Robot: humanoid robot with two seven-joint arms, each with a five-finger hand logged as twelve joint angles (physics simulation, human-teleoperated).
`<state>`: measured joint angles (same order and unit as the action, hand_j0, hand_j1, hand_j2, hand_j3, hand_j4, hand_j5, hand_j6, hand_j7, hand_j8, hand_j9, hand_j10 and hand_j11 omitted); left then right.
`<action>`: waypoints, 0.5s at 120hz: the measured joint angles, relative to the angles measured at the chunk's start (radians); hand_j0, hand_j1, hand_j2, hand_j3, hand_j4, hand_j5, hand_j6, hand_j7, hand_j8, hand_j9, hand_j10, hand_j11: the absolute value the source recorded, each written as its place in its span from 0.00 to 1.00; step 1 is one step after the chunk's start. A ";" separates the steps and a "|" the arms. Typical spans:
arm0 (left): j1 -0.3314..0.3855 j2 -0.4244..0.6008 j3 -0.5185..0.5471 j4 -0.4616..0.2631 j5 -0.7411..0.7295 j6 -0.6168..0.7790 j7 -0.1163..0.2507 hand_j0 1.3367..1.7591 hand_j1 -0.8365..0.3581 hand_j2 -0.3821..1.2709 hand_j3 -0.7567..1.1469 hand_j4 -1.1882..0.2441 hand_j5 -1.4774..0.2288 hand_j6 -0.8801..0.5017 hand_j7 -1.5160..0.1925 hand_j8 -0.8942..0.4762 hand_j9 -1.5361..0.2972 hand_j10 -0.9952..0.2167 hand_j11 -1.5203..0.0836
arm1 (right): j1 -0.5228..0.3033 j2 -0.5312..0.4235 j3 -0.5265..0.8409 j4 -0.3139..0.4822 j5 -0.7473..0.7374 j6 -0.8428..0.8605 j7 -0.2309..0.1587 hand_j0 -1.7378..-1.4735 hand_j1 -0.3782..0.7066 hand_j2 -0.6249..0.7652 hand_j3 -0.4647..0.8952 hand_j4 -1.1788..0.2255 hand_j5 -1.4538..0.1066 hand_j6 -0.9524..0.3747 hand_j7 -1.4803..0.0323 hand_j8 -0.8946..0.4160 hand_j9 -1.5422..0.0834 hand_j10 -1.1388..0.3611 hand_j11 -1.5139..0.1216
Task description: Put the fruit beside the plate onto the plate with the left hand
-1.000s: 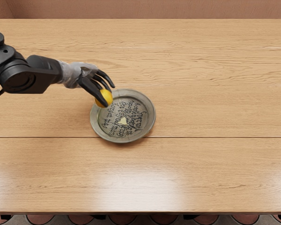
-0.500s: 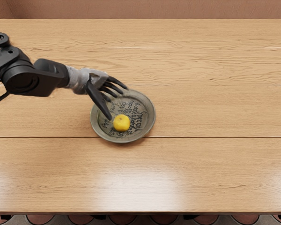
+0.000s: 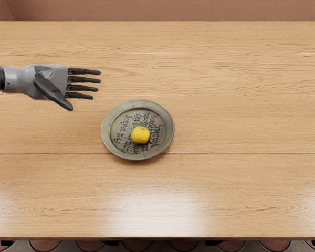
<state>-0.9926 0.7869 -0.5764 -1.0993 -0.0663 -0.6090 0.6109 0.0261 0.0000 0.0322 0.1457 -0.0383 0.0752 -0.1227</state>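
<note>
A small yellow fruit [image 3: 140,135] lies at the middle of a round grey plate [image 3: 165,122] with dark script on it, near the table's centre. My left hand [image 3: 76,86] is up and to the left of the plate, well apart from it, with its dark fingers stretched out straight toward the right and nothing in them. Its grey wrist and forearm reach in from the left edge. The right arm does not show.
The wooden table [image 3: 226,79] runs across the whole view, with a seam just below the plate and its front edge at the bottom. A reddish wall stands behind it.
The left hand carried the fruit over the plate's rim, let it drop onto the plate, then drew back to the left and straightened its fingers. The fruit settled at the plate's middle.
</note>
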 joint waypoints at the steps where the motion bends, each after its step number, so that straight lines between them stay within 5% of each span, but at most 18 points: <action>1: 0.001 0.012 -0.001 0.001 -0.002 0.000 0.000 0.76 0.98 0.24 0.40 0.82 0.85 0.63 0.87 0.64 0.83 0.81 0.93 | 0.000 0.000 0.000 0.000 0.000 0.000 0.000 0.30 0.03 0.45 0.34 0.84 0.93 0.72 0.98 0.68 0.95 0.76 0.93; 15: 0.023 0.095 -0.005 0.015 -0.030 -0.002 0.000 0.76 0.98 0.24 0.40 0.82 0.86 0.63 0.88 0.65 0.83 0.81 0.94 | 0.000 0.000 0.000 0.000 0.000 0.000 0.000 0.30 0.03 0.45 0.34 0.84 0.93 0.72 0.98 0.68 0.95 0.76 0.93; 60: 0.060 0.141 -0.007 0.133 -0.100 -0.003 0.000 0.76 0.99 0.23 0.40 0.83 0.86 0.64 0.89 0.65 0.84 0.82 0.95 | 0.000 0.000 0.000 0.000 0.000 0.000 0.000 0.30 0.03 0.45 0.34 0.84 0.93 0.72 0.98 0.68 0.95 0.76 0.93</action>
<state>-0.9325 0.9281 -0.5836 -0.9662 -0.1661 -0.6117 0.6109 0.0261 0.0000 0.0322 0.1452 -0.0382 0.0752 -0.1227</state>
